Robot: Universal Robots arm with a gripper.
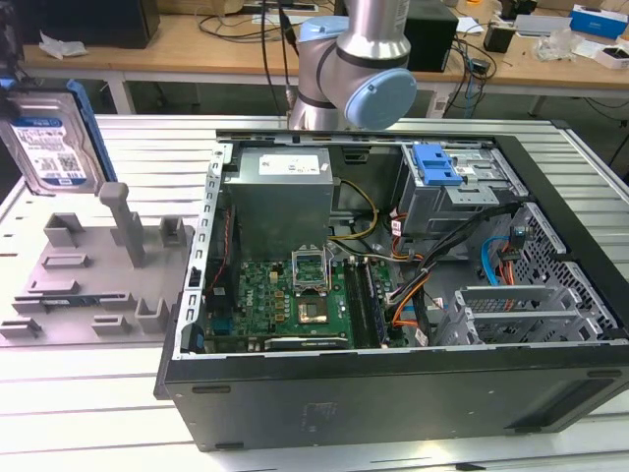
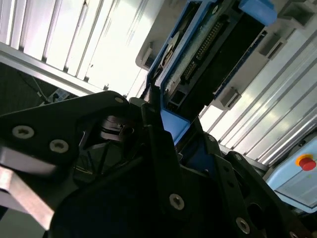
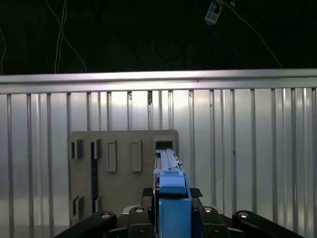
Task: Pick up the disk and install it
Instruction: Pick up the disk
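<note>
The disk (image 1: pixel 49 138), a silver drive with a white-and-blue label and a blue carrier rail, hangs tilted in the air at the exterior view's far left. It is above the grey holder block (image 1: pixel 88 285) and touches nothing below. In both wrist views my gripper (image 3: pixel 171 194) is shut on the disk's blue rail (image 3: pixel 172 183), with black fingers (image 2: pixel 151 111) pressed against its end. The disk's connector edge (image 2: pixel 213 44) points toward the gripper. The holder block (image 3: pixel 124 163) lies beneath, its slots open.
The open computer case (image 1: pixel 393 393) lies on the slatted metal table (image 1: pixel 98 413) to the exterior view's right. It holds a motherboard (image 1: pixel 295 300), a power supply (image 1: pixel 280 192) and a grey drive cage (image 1: pixel 462 202) topped by a blue latch (image 1: pixel 435 162). The arm's elbow (image 1: pixel 354 59) stands behind the case.
</note>
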